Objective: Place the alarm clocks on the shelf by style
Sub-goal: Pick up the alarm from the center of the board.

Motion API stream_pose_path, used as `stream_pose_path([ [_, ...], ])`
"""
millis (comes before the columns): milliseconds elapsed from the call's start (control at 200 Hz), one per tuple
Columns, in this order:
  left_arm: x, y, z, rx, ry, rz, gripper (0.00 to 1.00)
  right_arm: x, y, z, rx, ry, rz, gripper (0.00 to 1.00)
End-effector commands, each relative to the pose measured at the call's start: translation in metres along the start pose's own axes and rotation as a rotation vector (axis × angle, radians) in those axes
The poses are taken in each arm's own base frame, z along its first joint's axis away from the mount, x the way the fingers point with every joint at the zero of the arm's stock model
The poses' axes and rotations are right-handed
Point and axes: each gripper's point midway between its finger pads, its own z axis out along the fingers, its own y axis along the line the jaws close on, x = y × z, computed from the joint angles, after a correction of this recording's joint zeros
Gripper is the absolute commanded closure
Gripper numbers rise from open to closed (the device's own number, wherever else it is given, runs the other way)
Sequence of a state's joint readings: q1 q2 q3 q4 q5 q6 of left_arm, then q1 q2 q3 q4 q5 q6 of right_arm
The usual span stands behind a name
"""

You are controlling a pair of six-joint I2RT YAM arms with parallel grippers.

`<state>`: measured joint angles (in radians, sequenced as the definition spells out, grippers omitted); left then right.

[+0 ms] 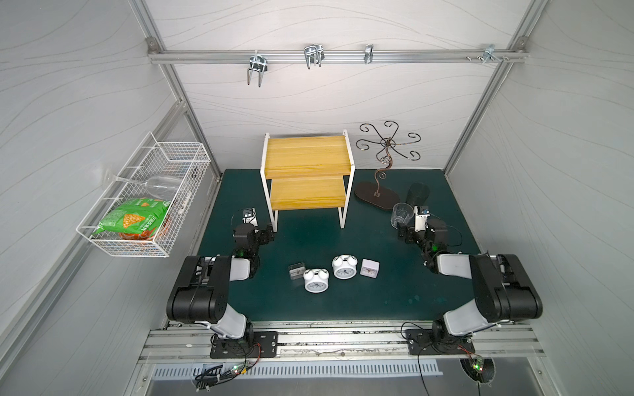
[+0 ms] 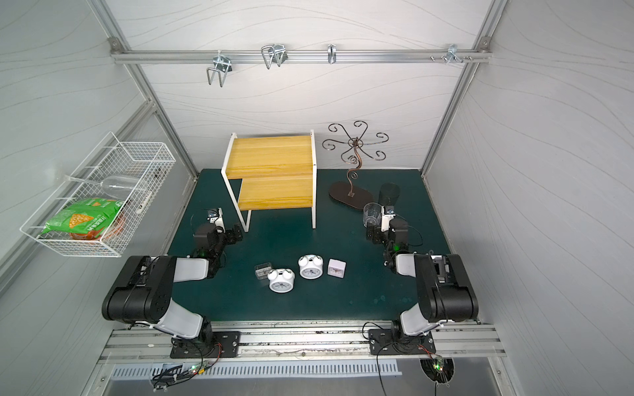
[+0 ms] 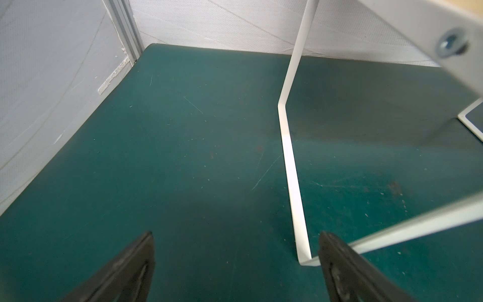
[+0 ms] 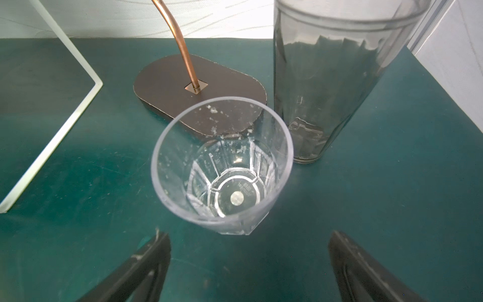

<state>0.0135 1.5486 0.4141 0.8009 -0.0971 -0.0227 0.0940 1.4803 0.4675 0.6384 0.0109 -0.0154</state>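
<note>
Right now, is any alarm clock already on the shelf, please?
No, all four alarm clocks stand on the green mat, in front of the shelf.

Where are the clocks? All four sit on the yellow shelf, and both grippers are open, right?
No. All four clocks sit on the green table before the shelf, as both top views show. The left gripper and right gripper are open.

Four alarm clocks stand apart from the shelf.

Shelf yellow/white; mat dk green; 2 round clocks white
</note>
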Motion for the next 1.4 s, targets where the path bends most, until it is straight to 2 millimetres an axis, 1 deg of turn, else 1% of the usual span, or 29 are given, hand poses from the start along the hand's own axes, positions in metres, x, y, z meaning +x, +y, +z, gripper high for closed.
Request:
stream_pose_path([
  [0,-0.017,0.0,-0.003,0.004,-0.046,-0.007,0.0,-0.017,0.008,-0.011,-0.012,0.019,-0.007,0.01],
  [125,-0.025,-0.002,-0.011,0.02,-0.047,0.002,0.0,-0.025,0.026,-0.027,-0.047,0.061,-0.038,0.01],
  [240,-0.032,-0.006,-0.02,0.044,-0.041,0.02,0.0,-0.031,0.043,-0.043,-0.08,0.126,-0.008,0.01],
  [305,-0.038,-0.009,-0.026,0.06,-0.033,0.028,0.0,-0.032,0.051,-0.053,-0.076,0.171,0.034,0.01],
  [400,-0.047,-0.016,-0.035,0.102,-0.014,0.04,0.0,-0.031,0.064,-0.067,-0.074,0.209,0.044,0.01],
  [435,-0.05,-0.019,-0.039,0.12,-0.01,0.044,0.0,-0.032,0.07,-0.072,-0.075,0.207,0.036,0.01],
  [460,-0.056,-0.021,-0.042,0.133,-0.025,0.047,0.0,-0.032,0.075,-0.076,-0.071,0.205,0.027,0.01],
  [470,-0.052,-0.021,-0.043,0.136,-0.005,0.049,0.0,-0.033,0.077,-0.078,-0.071,0.203,0.024,0.01],
  [490,-0.052,-0.022,-0.046,0.144,-0.002,0.053,0.0,-0.034,0.081,-0.081,-0.071,0.196,0.018,0.01],
  [545,-0.059,-0.026,-0.055,0.168,-0.017,0.066,0.0,-0.034,0.09,-0.091,-0.068,0.186,0.007,0.01],
  [615,-0.066,-0.03,-0.067,0.203,-0.032,0.091,0.0,-0.032,0.098,-0.103,-0.06,0.18,0.012,0.01],
  [675,-0.068,-0.032,-0.074,0.226,-0.032,0.103,0.0,-0.031,0.104,-0.113,-0.055,0.175,0.024,0.01],
  [780,-0.061,-0.029,-0.076,0.237,0.026,0.1,0.0,-0.024,0.11,-0.127,-0.04,0.171,0.05,0.01],
  [950,-0.052,-0.025,-0.077,0.24,0.046,0.085,0.01,-0.008,0.126,-0.145,-0.037,0.16,0.072,0.01],
  [1050,-0.047,-0.026,-0.079,0.25,0.062,0.074,0.0,0.007,0.131,-0.151,-0.015,0.169,0.068,0.01],
  [1215,-0.04,-0.03,-0.082,0.277,0.096,0.076,0.0,0.031,0.15,-0.158,-0.025,0.174,0.04,0.01],
  [1305,-0.035,-0.037,-0.086,0.323,0.12,0.096,0.01,0.04,0.153,-0.162,0.012,0.153,0.035,0.01],
  [1395,-0.031,-0.042,-0.089,0.355,0.139,0.105,0.01,0.048,0.16,-0.163,0.024,0.143,0.029,0.01],
])
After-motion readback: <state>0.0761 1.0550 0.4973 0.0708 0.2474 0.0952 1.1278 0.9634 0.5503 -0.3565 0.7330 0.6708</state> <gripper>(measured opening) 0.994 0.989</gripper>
